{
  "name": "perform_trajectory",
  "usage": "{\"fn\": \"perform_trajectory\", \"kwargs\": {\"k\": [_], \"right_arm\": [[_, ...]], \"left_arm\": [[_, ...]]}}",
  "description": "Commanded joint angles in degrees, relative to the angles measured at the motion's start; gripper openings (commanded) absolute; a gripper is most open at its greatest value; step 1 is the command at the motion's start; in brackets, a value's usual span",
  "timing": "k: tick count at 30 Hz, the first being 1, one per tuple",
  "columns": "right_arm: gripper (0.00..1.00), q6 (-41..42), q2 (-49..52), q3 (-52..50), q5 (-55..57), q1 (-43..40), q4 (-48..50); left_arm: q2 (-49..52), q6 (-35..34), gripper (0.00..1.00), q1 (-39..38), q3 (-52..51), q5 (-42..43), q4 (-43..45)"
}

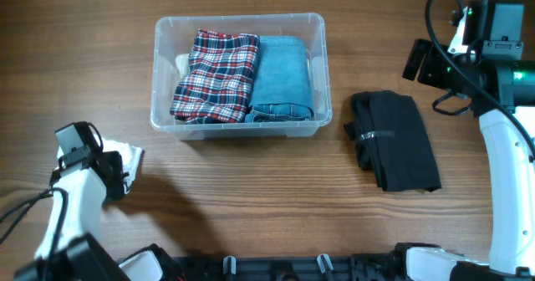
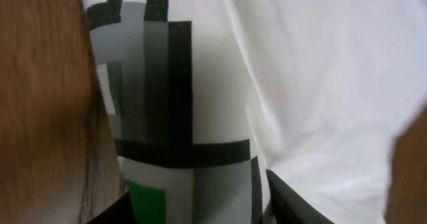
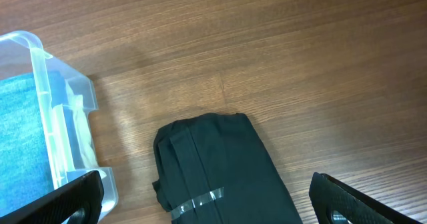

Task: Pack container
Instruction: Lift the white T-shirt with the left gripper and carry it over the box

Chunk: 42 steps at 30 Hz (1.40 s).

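Left gripper [image 1: 125,169] buried in white cloth [image 1: 132,155], jaws hidden, grip unclear. Bin [image 1: 238,124] sits toward the table's [image 1: 84,47] far edge, beyond it. Right gripper [image 3: 207,191] gapes, empty.

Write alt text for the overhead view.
A clear container on a wooden table holds a plaid garment and blue jeans side by side. A folded black garment lies to its right; a white cloth lies lower left, by the left arm.

Premises are presenting as a robotics lab. A left arm [image 1: 71,204] and right arm [image 1: 506,168] are flanking a wood-grain table [image 1: 251,197].
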Motion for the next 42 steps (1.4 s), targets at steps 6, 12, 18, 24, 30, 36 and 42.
{"fn": "perform_trajectory", "kwargs": {"k": [6,12,18,24,30,36,42], "right_arm": [[1.00,-0.7,0.4,-0.3,1.0,-0.2,0.0],[1.00,-0.7,0.4,-0.3,1.0,-0.2,0.0],[1.00,-0.7,0.4,-0.3,1.0,-0.2,0.0],[1.00,-0.7,0.4,-0.3,1.0,-0.2,0.0],[1.00,-0.7,0.4,-0.3,1.0,-0.2,0.0],[1.00,-0.7,0.4,-0.3,1.0,-0.2,0.0],[1.00,-0.7,0.4,-0.3,1.0,-0.2,0.0]], "left_arm": [[-14.8,8.4,0.06,0.4,-0.5,1.9,0.4],[-22.1,8.5,0.08,0.3,-0.5,14.6,9.2],[-26.5,8.6,0.04,0.0,-0.5,33.3,36.1],[-23.9,8.5,0.04,-6.0,-0.5,38.5,53.7],[-14.3,8.7,0.04,-16.3,0.5,38.5,66.9],[-1.1,21.1,0.04,-25.7,9.7,40.4,63.6],[7.3,35.3,0.04,-29.6,16.9,36.4,49.2]]}}
